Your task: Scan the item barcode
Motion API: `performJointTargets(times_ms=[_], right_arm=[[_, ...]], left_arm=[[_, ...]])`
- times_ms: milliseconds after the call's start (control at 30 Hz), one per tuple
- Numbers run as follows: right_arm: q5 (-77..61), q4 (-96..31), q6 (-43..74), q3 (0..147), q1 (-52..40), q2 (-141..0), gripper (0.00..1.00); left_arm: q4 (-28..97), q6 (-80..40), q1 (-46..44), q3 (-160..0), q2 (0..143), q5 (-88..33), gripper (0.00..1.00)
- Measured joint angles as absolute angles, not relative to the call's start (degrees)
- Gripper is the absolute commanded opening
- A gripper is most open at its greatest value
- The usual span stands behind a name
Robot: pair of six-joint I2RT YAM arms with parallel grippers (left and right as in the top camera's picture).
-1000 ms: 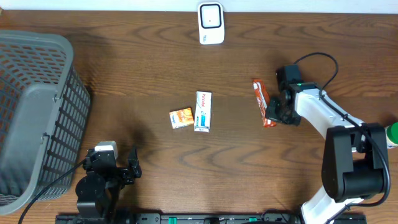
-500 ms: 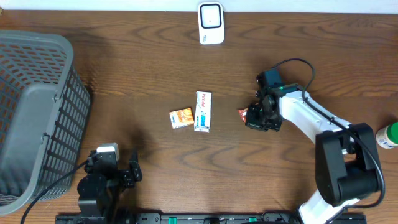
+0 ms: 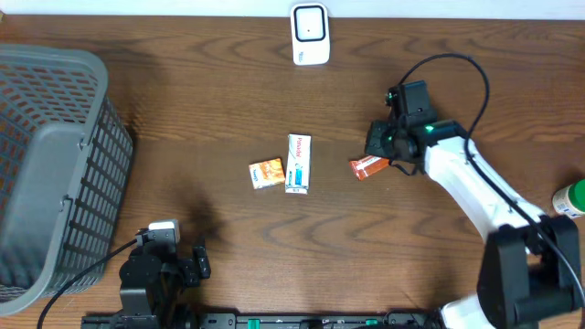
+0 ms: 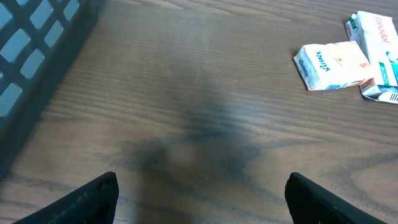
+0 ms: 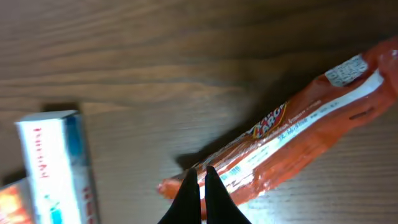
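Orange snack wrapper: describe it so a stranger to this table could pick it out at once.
On the table, look right of centre, past the white box. The orange snack wrapper is pinched in the shut jaws of the right gripper; unlike the orange tissue pack, it is long and slim.

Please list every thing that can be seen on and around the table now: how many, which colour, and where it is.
table: 1, dark brown wood, under everything
basket: 1, grey, far left
scanner: 1, white, back edge, centre
tissue pack: 1, orange and white, centre, just left of the box
box: 1, white and blue, centre
snack packet: 1, orange, right of the box
green object: 1, green, right edge, cut off by the frame, cannot tell what it is
left gripper: 1, black, front left, open, holds nothing
right gripper: 1, black, right of centre, shut on the edge of the snack packet
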State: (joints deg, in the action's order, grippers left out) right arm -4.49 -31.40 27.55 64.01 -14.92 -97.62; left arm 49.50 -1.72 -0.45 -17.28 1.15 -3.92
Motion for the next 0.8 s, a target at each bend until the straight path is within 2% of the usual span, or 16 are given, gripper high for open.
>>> performJointTargets(times_ms=[467,800], right_arm=[[-3.55,-31.20,27.86,64.01,-14.70,-105.78,0.01],[-4.19,-32.10,28.05,64.93,-14.70,-106.19,0.01]], left_arm=[[49.50,-1.72,-0.45,-17.28,1.15,-3.92,0.86],[49.50,-1.72,-0.45,-17.28,1.15,-3.92,0.86]])
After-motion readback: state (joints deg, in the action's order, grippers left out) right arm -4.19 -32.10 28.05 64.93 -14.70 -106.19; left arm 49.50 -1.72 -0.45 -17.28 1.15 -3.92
